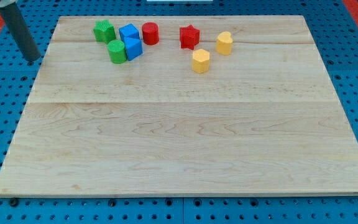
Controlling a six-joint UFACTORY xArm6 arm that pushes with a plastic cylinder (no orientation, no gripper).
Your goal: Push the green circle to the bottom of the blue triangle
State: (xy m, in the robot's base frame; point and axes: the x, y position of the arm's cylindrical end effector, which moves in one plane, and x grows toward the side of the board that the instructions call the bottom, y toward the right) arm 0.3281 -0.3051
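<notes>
The green circle (117, 51) sits near the board's top left and touches the left side of a blue block (133, 48) that looks like the triangle. A second blue block (128, 32), squarer in shape, stands just above it. My tip (34, 59) is off the board's left edge, well to the left of the green circle and apart from every block.
A green star (104, 30) is above and left of the green circle. A red circle (150, 33), a red star (189, 36), a yellow heart-like block (224, 43) and a yellow hexagon (201, 60) lie to the right along the top. The wooden board (179, 143) rests on a blue pegboard.
</notes>
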